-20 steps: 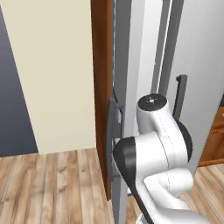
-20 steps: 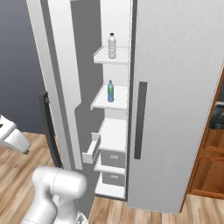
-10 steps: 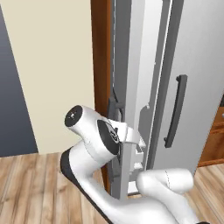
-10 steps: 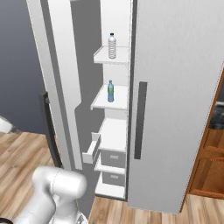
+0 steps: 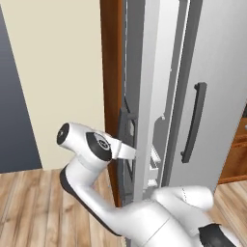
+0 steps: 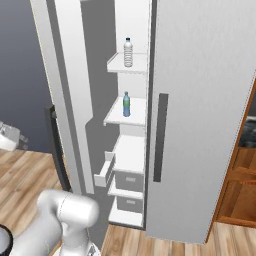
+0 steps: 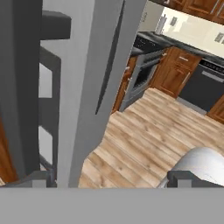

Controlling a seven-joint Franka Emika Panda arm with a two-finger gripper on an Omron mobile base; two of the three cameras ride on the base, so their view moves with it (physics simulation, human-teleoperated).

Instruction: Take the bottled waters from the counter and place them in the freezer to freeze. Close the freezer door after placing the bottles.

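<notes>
Standing on freezer shelves, both bottled waters; hand view shows claw spread.

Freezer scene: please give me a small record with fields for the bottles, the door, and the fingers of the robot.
dark-cap bottle: upright on the upper freezer shelf
green-cap bottle: upright on the shelf below
freezer door: open, its edge facing the hand camera
door handle: dark vertical bar on the outer face
fingers: spread apart, holding nothing, beside the door
task left: closing the door
</notes>
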